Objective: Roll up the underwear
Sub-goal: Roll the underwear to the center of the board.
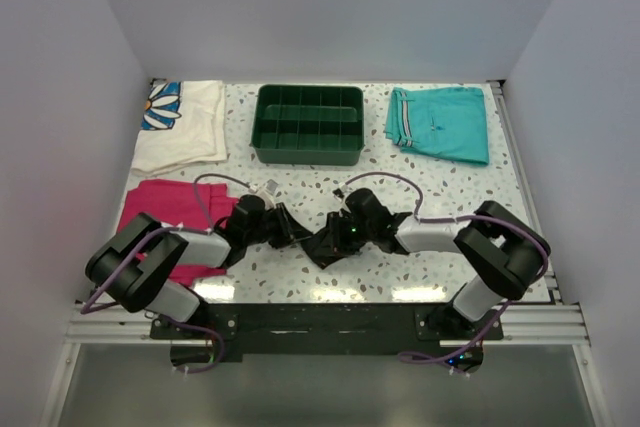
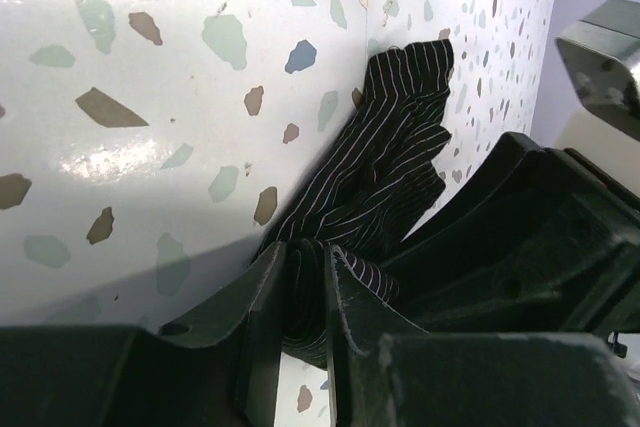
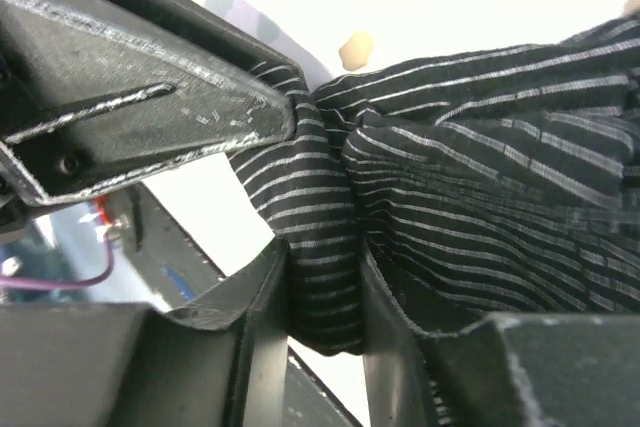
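- Top external cam, L to R: magenta cloth lies near-left of green tray; white floral cloth sits just left of tray.
- Left gripper: jaws narrow, pinching a fold of the underwear btwn both fingers.
- Underwear: bunched black striped heap on speckled table, on the near side of tray, approx in line w/ tray's middle, btwn the two grippers.
- Right gripper: jaws narrow, striped fold fills the gap, fingers touching it both sides.
- Teal shorts: right of tray, apart from it.
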Action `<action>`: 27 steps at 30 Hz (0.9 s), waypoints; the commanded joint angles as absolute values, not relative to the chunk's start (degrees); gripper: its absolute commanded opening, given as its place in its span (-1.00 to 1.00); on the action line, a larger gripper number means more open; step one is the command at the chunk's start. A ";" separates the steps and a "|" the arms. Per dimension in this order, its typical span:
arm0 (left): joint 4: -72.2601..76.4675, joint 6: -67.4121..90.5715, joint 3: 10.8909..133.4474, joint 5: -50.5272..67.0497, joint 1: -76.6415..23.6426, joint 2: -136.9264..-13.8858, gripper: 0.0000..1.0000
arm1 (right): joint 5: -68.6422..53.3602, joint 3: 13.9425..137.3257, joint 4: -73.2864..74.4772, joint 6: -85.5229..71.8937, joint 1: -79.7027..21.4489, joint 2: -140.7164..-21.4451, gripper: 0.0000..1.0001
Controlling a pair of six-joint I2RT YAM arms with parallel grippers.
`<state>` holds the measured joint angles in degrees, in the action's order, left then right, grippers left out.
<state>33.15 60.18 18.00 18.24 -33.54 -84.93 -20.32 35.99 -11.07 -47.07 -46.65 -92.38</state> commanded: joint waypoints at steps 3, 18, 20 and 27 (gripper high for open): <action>20.66 52.65 20.82 14.15 -34.01 -87.63 -0.94 | 0.66 41.56 12.11 -37.63 -53.24 -83.51 0.02; 20.21 47.73 24.17 17.84 -34.54 -89.83 -0.89 | 14.24 53.17 22.41 -21.89 -60.38 -79.63 0.18; 20.74 47.72 24.34 18.19 -34.63 -89.30 -0.88 | 14.41 53.79 22.85 -21.62 -60.38 -79.72 0.18; 20.74 47.11 25.14 18.98 -34.63 -89.56 -0.87 | 6.76 53.00 23.81 -22.49 -60.38 -77.53 0.05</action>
<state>24.64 50.30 24.34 18.68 -33.95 -88.29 9.37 51.90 21.96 -22.44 -60.10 -79.66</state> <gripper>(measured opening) 0.067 0.569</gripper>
